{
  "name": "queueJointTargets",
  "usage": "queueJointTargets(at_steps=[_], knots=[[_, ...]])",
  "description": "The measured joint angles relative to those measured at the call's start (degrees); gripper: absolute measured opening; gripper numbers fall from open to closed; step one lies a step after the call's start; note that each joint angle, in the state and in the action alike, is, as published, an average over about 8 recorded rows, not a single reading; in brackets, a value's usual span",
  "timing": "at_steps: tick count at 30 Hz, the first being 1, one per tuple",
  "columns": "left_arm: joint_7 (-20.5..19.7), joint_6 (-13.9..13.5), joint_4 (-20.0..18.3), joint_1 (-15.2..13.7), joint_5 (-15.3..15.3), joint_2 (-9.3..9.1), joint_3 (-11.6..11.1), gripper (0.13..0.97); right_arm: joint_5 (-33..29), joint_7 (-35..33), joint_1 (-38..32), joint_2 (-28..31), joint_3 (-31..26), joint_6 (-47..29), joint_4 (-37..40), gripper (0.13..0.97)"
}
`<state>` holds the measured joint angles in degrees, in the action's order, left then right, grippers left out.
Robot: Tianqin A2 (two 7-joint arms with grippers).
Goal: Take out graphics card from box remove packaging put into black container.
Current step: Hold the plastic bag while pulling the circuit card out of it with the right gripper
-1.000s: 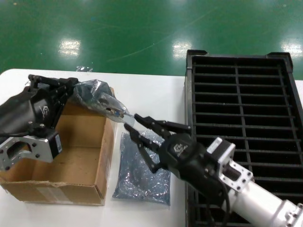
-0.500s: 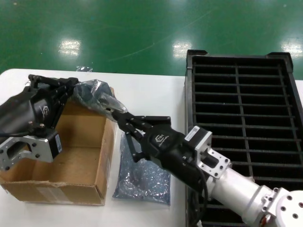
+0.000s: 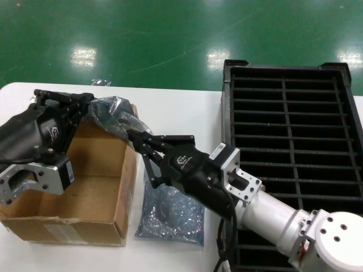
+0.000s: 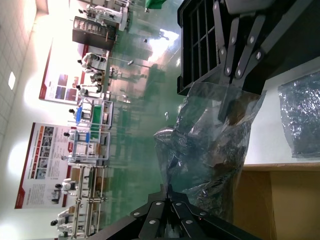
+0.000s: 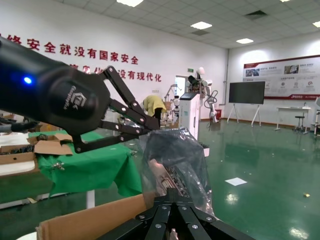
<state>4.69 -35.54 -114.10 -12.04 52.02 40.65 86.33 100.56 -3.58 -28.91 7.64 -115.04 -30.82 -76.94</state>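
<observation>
The graphics card (image 5: 171, 176) is still inside its packaging (image 3: 111, 115), a crinkly translucent bag held in the air above the box (image 3: 96, 190). My left gripper (image 3: 85, 105) is shut on the bag's far end; its closed tips (image 4: 172, 194) pinch the plastic. My right gripper (image 3: 138, 136) is shut on the card's end at the bag's mouth, and its tips (image 5: 175, 194) meet under the card. The left wrist view shows the right gripper's fingers (image 4: 229, 82) reaching into the bag (image 4: 215, 145). The black container (image 3: 289, 122) stands to the right with bare slots.
A second, flat bag (image 3: 170, 211) lies on the white table between the box and the black container. My right arm (image 3: 272, 212) stretches across the container's near left corner. The box's open inside shows only its brown floor.
My right gripper moved left from over the flat bag to the held bag's mouth and went from open to shut on the card's end. The left gripper stayed put.
</observation>
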Motion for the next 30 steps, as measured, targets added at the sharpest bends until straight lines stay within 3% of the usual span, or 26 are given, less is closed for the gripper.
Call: queueJointTargets(at_steps=[30], knots=[[0.0, 0.0, 0.0, 0.0, 0.0, 0.00, 0.0, 0.139, -1.1, -4.4, -5.3, -1.6, 0.3, -2.1, 6.5, 0.132]])
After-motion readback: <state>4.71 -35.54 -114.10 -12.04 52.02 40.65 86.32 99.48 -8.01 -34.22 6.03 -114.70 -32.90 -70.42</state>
